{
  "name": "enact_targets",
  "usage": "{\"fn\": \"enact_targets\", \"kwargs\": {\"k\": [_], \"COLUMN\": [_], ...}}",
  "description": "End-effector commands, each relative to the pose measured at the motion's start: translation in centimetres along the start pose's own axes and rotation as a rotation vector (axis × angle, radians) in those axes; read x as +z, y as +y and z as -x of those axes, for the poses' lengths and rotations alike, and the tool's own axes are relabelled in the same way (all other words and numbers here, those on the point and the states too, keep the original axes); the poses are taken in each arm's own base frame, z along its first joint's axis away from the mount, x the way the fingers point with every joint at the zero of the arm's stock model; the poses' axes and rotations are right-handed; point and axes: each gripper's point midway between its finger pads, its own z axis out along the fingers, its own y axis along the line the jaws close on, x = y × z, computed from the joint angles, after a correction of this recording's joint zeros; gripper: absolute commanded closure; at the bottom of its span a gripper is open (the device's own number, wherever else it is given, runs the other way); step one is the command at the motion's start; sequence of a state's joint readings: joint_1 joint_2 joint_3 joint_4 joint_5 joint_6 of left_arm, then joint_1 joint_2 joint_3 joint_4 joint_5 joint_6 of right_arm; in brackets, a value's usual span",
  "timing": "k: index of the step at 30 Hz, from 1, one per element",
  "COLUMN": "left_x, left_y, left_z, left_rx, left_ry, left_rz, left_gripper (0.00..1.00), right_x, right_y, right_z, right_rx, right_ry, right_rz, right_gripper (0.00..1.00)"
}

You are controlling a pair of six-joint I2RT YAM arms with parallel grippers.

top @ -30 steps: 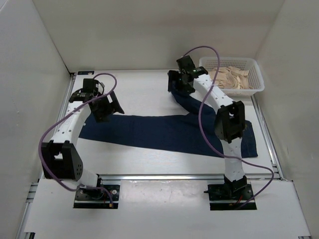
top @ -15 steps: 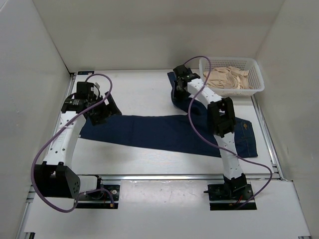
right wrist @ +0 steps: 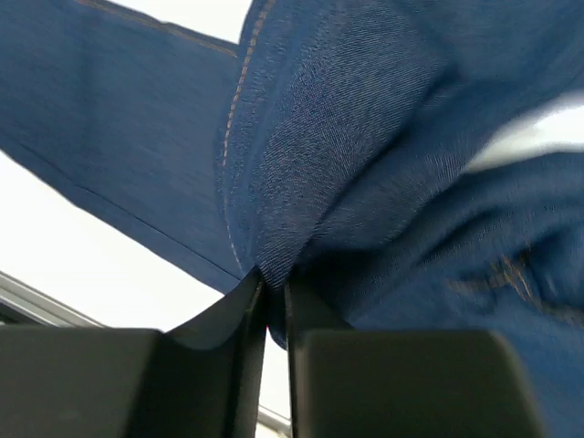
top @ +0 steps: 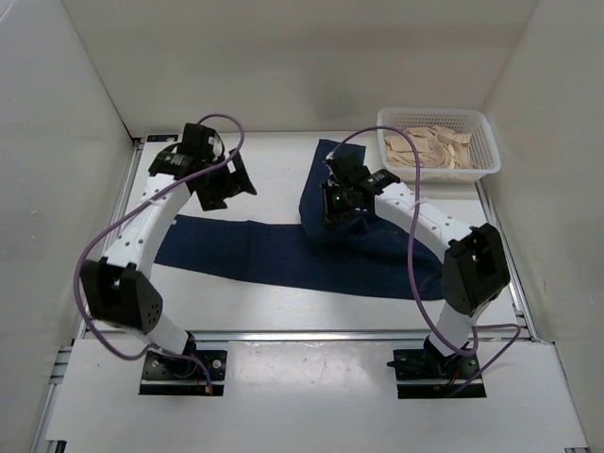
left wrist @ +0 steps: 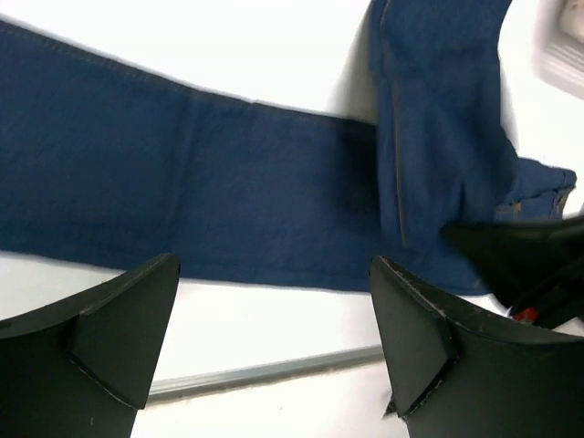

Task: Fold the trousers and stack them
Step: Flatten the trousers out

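The trousers [top: 255, 247] are dark blue denim with tan stitching. One leg lies flat across the table from left to right, and the other runs up toward the back [top: 321, 160]. My right gripper [top: 331, 205] is shut on a raised fold of the denim [right wrist: 301, 182] near the middle, the cloth pinched between its fingers [right wrist: 274, 290] and bunched around them. My left gripper [top: 229, 187] hangs open above the bare table beyond the left leg, with nothing between its fingers [left wrist: 274, 338]. The left wrist view shows the flat leg [left wrist: 210, 192] below it.
A white basket [top: 491, 151] holding beige cloth [top: 429, 146] stands at the back right corner. White walls close in the table on three sides. A metal rail [top: 311, 333] runs along the near edge, just beyond both arm bases.
My right gripper shut on the far leg and pulled it toward the middle, bunching the denim. The left arm swung farther back and right, still open.
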State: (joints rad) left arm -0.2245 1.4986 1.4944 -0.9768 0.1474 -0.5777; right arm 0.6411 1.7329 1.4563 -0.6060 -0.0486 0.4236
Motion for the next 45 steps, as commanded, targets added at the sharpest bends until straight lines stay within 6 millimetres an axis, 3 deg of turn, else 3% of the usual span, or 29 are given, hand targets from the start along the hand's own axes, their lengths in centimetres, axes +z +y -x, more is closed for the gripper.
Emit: {"fn": "enact_targets", "kwargs": {"k": [1, 3, 4, 6, 7, 8, 9, 11, 13, 14, 17, 18, 19, 21, 22, 28, 32, 36, 37, 41, 42, 44, 45], "left_x": [0.9, 3.2, 3.7, 6.0, 6.9, 7.2, 10.0, 11.9, 14.5, 15.1, 17.5, 17.9, 19.5, 20.6, 22.2, 25.1, 28.5, 29.6, 29.6, 29.7, 28.5, 27.3, 24.7], "left_y": [-1.7, -2.2, -2.8, -4.2, -5.2, -6.7, -6.7, -7.9, -9.2, -9.4, -10.8, -11.6, -11.1, -11.6, -11.3, -12.9, -11.2, -10.0, -10.0, -10.0, -10.9, -11.4, -12.5], "left_z": [2.1, 2.5, 2.4, 2.7, 2.4, 3.2, 2.6, 1.7, 2.9, 2.8, 4.8, 6.1, 6.1, 7.0, 6.2, 3.2, -0.4, -2.9, -2.9, -3.2, -2.4, -1.2, 1.9], "left_rx": [0.022, 0.038, 0.048, 0.068, 0.095, 0.117, 0.12, 0.17, 0.197, 0.205, 0.221, 0.235, 0.235, 0.246, 0.261, 0.355, 0.378, 0.357, 0.357, 0.3, 0.281, 0.212, 0.172], "left_ry": [-0.023, 0.01, 0.026, 0.05, 0.069, 0.061, 0.109, 0.155, 0.148, 0.158, 0.108, 0.058, 0.055, -0.001, 0.014, 0.018, 0.101, 0.175, 0.175, 0.178, 0.158, 0.125, 0.043], "left_rz": [-0.003, 0.01, 0.01, 0.007, -0.008, -0.034, -0.019, -0.012, -0.008, 0.01, -0.012, -0.034, -0.016, -0.005, 0.011, 0.035, 0.091, 0.12, 0.12, 0.13, 0.117, 0.104, 0.069], "left_gripper": [0.04, 0.03, 0.03, 0.03, 0.03, 0.03, 0.03, 0.05, 0.09, 0.1, 0.15, 0.15, 0.15, 0.09, 0.07, 0.04, 0.04, 0.09, 0.12, 0.76, 0.9, 0.9, 0.9], "right_x": [-1.9, -3.5, -3.9, -5.4, -5.9, -7.0, -7.6, -9.5, -10.8, -11.8, -12.1, -12.4, -12.4, -12.5, -12.4, -12.9, -12.9, -13.1, -13.4, -13.5, -13.7, -13.5, -13.6], "right_y": [-1.2, -1.5, -2.0, -2.5, -2.9, -3.3, -4.2, -5.5, -6.9, -7.3, -9.2, -9.6, -9.5, -9.7, -9.8, -10.1, -10.1, -9.7, -9.6, -9.5, -9.3, -8.8, -8.5], "right_z": [-0.6, -1.2, -1.5, -1.8, -1.8, -2.0, -2.3, -2.8, -3.2, -3.2, -4.7, -4.8, -4.8, -4.7, -4.8, -4.0, -3.9, -3.9, -3.9, -4.5, -4.5, -5.2, -5.1], "right_rx": [-0.022, -0.03, -0.033, -0.043, -0.043, -0.044, -0.036, 0.006, 0.061, 0.097, 0.172, 0.203, 0.211, 0.238, 0.24, 0.266, 0.282, 0.282, 0.27, 0.256, 0.254, 0.23, 0.227], "right_ry": [0.015, 0.026, 0.033, 0.028, 0.023, 0.009, 0.004, -0.035, -0.06, -0.096, -0.083, -0.091, -0.086, -0.086, -0.072, -0.079, -0.079, -0.082, -0.089, -0.076, -0.085, -0.075, -0.087], "right_rz": [-0.03, -0.047, -0.056, -0.086, -0.107, -0.128, -0.155, -0.206, -0.232, -0.24, -0.267, -0.266, -0.251, -0.244, -0.249, -0.259, -0.253, -0.23, -0.227, -0.201, -0.186, -0.144, -0.129], "right_gripper": [0.85, 0.73, 0.44, 0.32, 0.21, 0.14, 0.1, 0.03, 0.03, 0.12, 0.29, 0.31, 0.31, 0.32, 0.32, 0.32, 0.32, 0.32, 0.32, 0.32, 0.34, 0.35, 0.36]}}
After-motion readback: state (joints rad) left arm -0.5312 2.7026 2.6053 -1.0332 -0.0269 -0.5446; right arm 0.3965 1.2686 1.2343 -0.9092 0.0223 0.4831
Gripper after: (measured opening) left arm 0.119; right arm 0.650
